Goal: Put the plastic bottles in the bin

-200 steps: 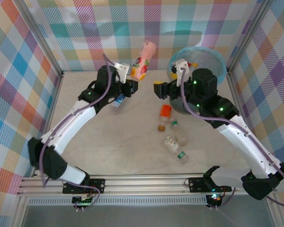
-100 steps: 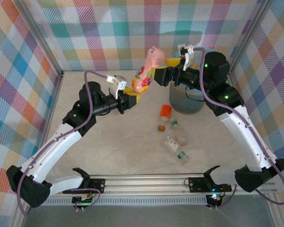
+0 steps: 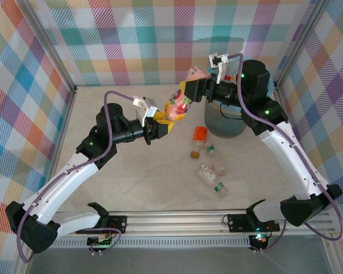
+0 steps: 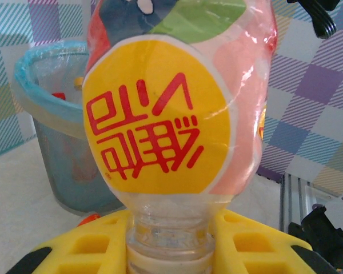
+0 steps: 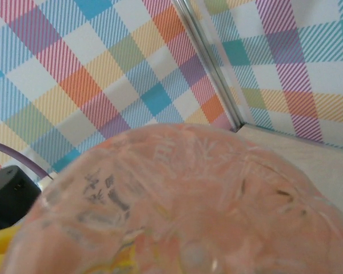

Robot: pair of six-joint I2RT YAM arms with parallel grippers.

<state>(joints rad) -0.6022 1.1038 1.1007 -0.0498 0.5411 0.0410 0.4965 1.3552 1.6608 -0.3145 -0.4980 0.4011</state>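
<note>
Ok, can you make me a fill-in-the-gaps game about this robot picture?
1. The left gripper holds the big pink bottle by its ____.
2. The round patch on its label is ____ with red writing.
3. The bag lining the bin is light ____.
4. The small bottles lie on the ____.
Missing words: neck, yellow, blue, table.

big bottle: left of bin; small bottles: before bin, on table
</note>
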